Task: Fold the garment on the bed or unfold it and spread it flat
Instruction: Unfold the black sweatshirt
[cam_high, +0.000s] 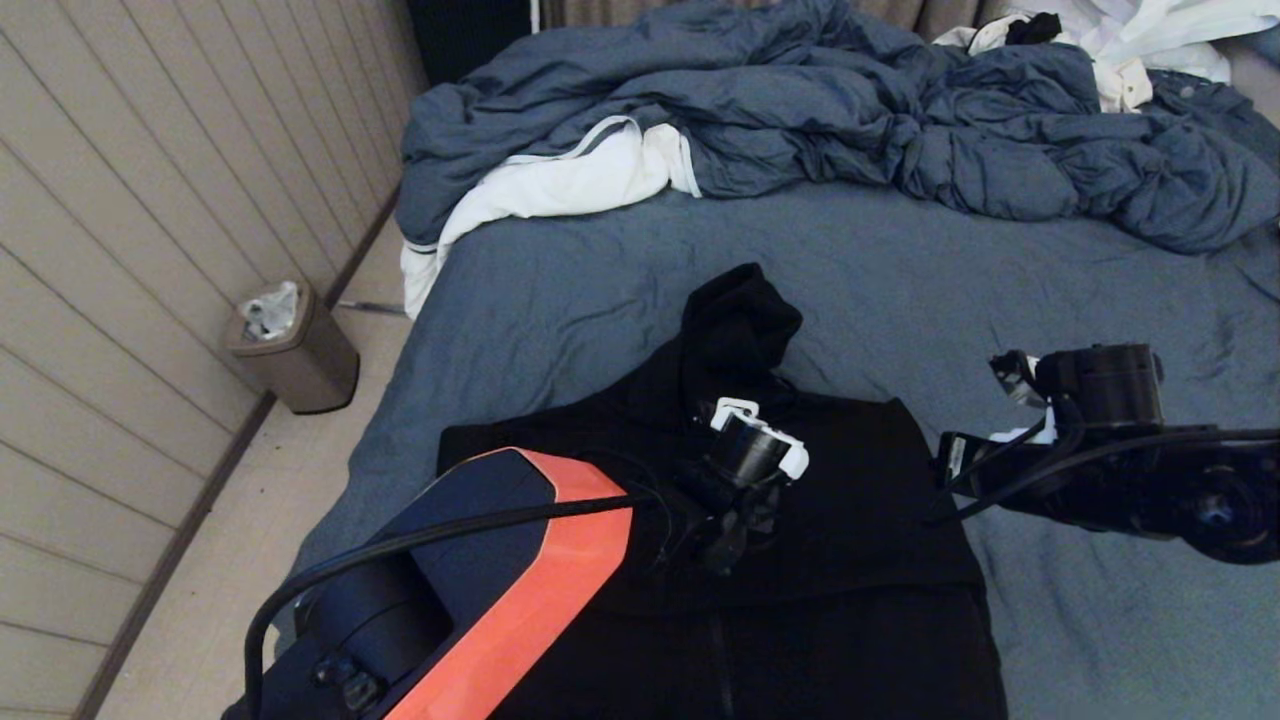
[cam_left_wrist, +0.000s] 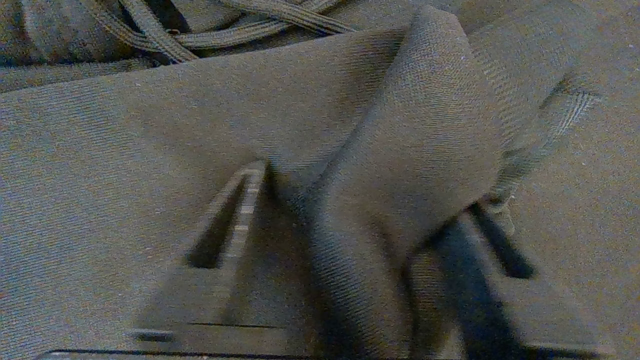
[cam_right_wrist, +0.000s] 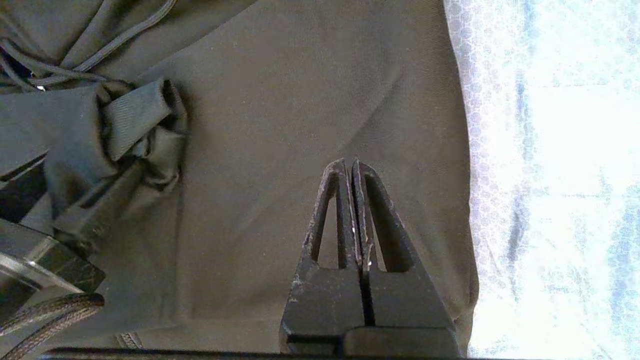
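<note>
Here the plain black hooded sweatshirt (cam_high: 800, 520) lies on the blue-grey bed (cam_high: 1000, 290), hood away from the robot. Left gripper (cam_left_wrist: 350, 225) is closing on a fabric fold mid-chest, nearest; right gripper (cam_right_wrist: 350, 170), clenched empty, hovers by its right edge.

Off to my left a small tan waste bin (cam_high: 297, 352) stands on the pale floor (cam_high: 240, 560), close against the panelled wall (cam_high: 130, 250) — something crumpled and whitish sits in its top. Far ahead of me a blue-grey duvet (cam_high: 850, 130) lies bunched up, its white lining (cam_high: 560, 185) turned out at the near-left corner — and white clothing (cam_high: 1140, 45) is heaped at the far right.
</note>
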